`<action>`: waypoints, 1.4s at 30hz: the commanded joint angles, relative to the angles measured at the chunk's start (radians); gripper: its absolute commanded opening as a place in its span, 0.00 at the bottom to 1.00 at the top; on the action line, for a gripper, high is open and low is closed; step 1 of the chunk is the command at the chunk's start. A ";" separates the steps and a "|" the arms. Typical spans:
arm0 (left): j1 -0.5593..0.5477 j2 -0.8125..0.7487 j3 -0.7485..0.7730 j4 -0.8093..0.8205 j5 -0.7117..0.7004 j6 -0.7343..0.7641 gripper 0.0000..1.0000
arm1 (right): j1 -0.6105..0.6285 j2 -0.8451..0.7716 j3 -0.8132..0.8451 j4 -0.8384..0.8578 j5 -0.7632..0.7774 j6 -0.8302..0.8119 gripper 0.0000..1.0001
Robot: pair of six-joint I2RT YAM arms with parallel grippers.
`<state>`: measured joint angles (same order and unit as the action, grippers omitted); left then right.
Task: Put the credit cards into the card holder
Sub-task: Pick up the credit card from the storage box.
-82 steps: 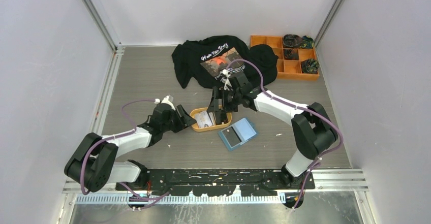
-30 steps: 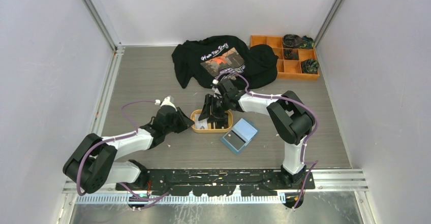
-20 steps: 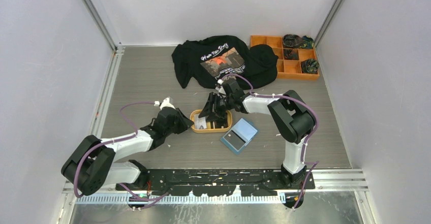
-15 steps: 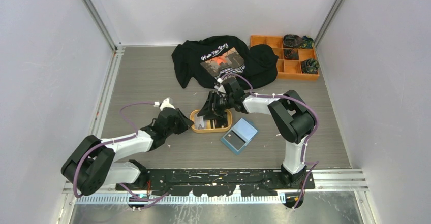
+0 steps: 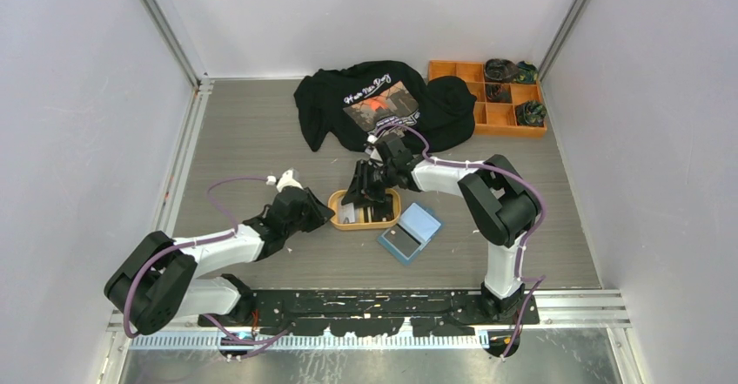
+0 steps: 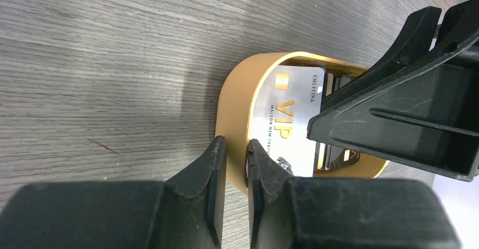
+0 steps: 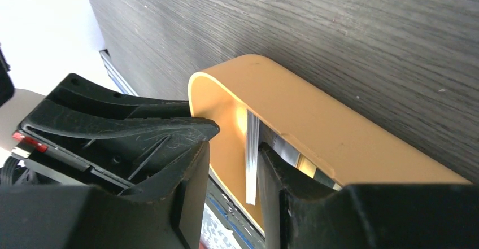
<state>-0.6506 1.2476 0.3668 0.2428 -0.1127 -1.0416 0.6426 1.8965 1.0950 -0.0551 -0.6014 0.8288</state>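
Under wrist cameras, unclear overhead: left jaws pinch tray (image 6: 233,103) wall; right jaws half-open astride card (image 7: 252,158).

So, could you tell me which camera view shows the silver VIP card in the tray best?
Left wrist: the silver VIP card shows its face in the tray, lettering readable. Top external shows only a pale patch; right wrist shows just a thin card edge, possibly another card.

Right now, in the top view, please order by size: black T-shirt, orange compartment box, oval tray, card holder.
1. black T-shirt
2. orange compartment box
3. oval tray and card holder: they look alike, so unranked.
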 commanded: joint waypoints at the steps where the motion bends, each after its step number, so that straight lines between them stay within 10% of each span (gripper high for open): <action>1: -0.018 -0.020 0.000 0.061 0.005 -0.029 0.00 | 0.024 0.004 0.055 -0.046 0.025 -0.050 0.43; 16: -0.079 -0.063 -0.013 0.018 -0.131 -0.083 0.00 | 0.033 0.018 0.067 -0.043 0.025 -0.047 0.39; 28: -0.089 -0.118 -0.017 -0.059 -0.195 -0.103 0.00 | 0.003 0.026 0.099 -0.095 -0.015 -0.090 0.06; 42: -0.090 -0.146 -0.016 -0.074 -0.196 -0.084 0.00 | -0.050 0.059 0.098 -0.058 -0.177 -0.076 0.33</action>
<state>-0.7376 1.1362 0.3523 0.1745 -0.2783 -1.1442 0.5980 1.9514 1.1561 -0.1501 -0.7177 0.7479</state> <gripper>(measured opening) 0.006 0.323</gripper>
